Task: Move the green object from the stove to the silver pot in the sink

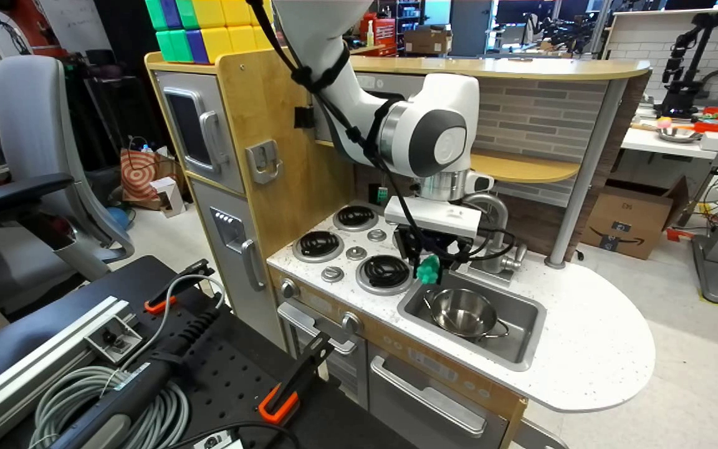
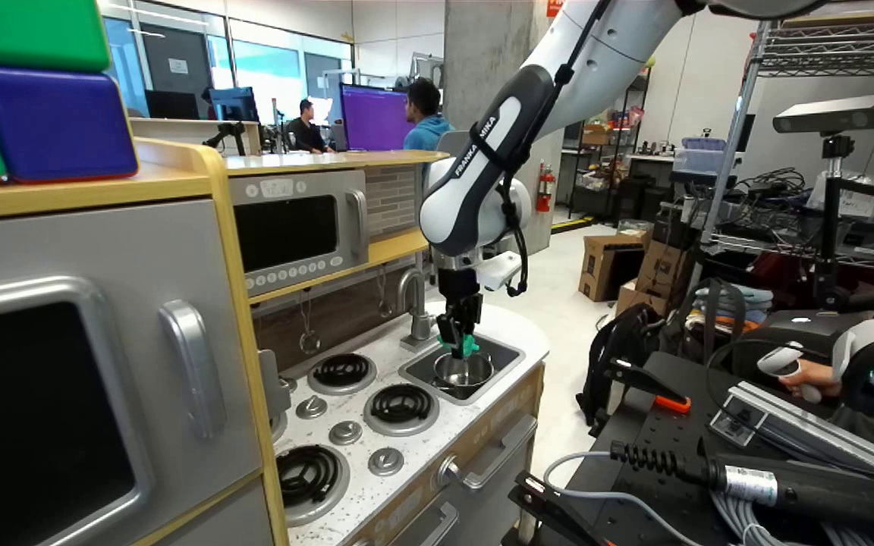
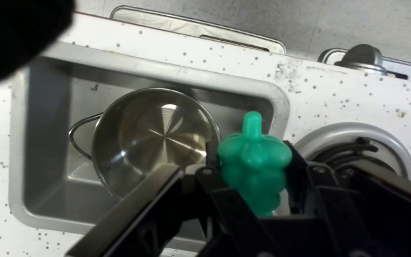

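The green object (image 3: 253, 159), knobbly with a stubby stem (image 3: 252, 125), is in the air, pressed on both sides by the gripper (image 3: 252, 153), whose jaws stand only as far apart as the object is wide. In the wrist view it shows just beside the silver pot (image 3: 155, 139), which sits upright in the sink (image 3: 17, 142) with wire handles (image 3: 71, 136) at its sides. At the sink's back edge rises the curved faucet (image 2: 422, 326); alongside lies the stove (image 1: 348, 288), its black burners (image 1: 386, 271) ringed in silver. The white robot arm (image 2: 482, 155) reaches over the counter (image 1: 589, 330)
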`<state>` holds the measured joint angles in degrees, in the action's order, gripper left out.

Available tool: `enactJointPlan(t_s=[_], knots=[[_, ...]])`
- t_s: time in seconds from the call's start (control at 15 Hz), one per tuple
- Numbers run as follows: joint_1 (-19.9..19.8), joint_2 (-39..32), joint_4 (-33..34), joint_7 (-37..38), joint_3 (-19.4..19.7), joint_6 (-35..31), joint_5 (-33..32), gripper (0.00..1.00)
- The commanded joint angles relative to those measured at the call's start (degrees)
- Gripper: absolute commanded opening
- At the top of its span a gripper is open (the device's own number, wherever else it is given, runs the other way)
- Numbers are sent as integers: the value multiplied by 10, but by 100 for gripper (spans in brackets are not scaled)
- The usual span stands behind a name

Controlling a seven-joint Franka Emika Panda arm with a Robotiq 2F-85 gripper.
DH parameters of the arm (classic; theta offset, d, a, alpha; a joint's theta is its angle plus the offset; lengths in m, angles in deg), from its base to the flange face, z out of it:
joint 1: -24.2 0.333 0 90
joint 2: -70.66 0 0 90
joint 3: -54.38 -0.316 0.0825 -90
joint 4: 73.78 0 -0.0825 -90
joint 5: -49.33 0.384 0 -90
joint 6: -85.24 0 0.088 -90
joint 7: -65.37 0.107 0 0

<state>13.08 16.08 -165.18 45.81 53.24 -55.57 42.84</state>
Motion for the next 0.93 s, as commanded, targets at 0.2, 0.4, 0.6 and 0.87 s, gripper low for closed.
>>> enactJointPlan(t_s=[0.2, 0.4, 0.6, 0.87], knots=[[2, -48, 82, 118, 6, 66, 87, 19], [-3, -65, 104, 160, 18, 69, 102, 19], [-11, -78, 121, 183, 26, 71, 112, 19], [-23, -102, 164, 222, 33, 90, 134, 19]])
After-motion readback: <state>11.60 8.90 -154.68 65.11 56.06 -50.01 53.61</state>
